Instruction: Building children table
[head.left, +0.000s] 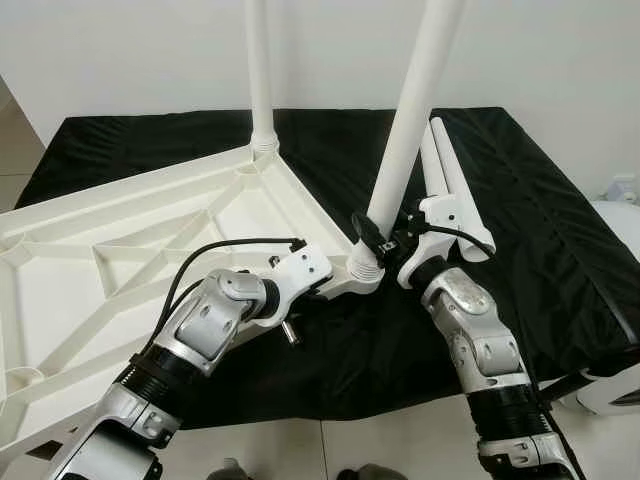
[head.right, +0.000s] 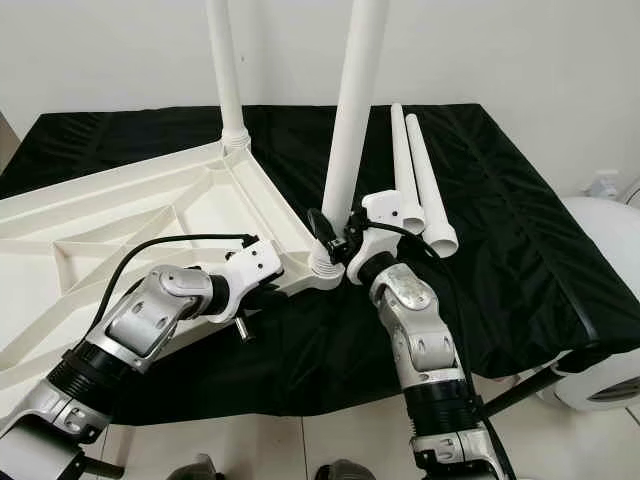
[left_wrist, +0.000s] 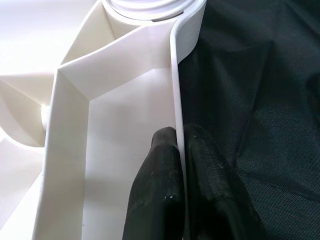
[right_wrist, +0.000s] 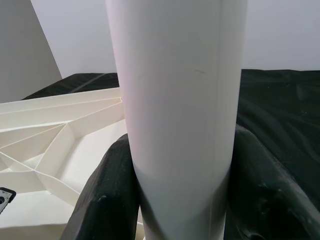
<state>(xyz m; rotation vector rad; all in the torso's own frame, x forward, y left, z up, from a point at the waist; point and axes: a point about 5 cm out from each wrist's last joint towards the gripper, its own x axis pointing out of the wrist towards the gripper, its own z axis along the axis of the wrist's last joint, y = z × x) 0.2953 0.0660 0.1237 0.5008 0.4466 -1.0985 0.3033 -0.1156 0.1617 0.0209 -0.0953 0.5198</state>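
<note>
**Second leg going in, two legs left to fit**

The left gripper (left_wrist: 181, 165) is clenched on the tabletop (head.left: 120, 250), which lies upside down on the black cloth (head.left: 520, 200); its two fingers pinch the thin rim wall, one inside the frame and one outside, just short of the near corner socket (head.left: 362, 268). The right gripper (right_wrist: 182, 195) is closed around the near leg (head.left: 410, 110), a black finger on each side of the white tube, low down and just above that same socket. The leg leans a little away from upright, so I judge it is seated in the socket but not yet driven home or squared up.

Beyond the left gripper, at the far corner of the frame, another leg (head.left: 260, 70) stands upright in its socket and looks finished. Just past the right gripper, two loose legs (head.right: 420, 180) lie side by side on the cloth, touching each other.

By this reckoning, one leg is done, one is in hand, and two remain, after which the table needs turning over.
</note>
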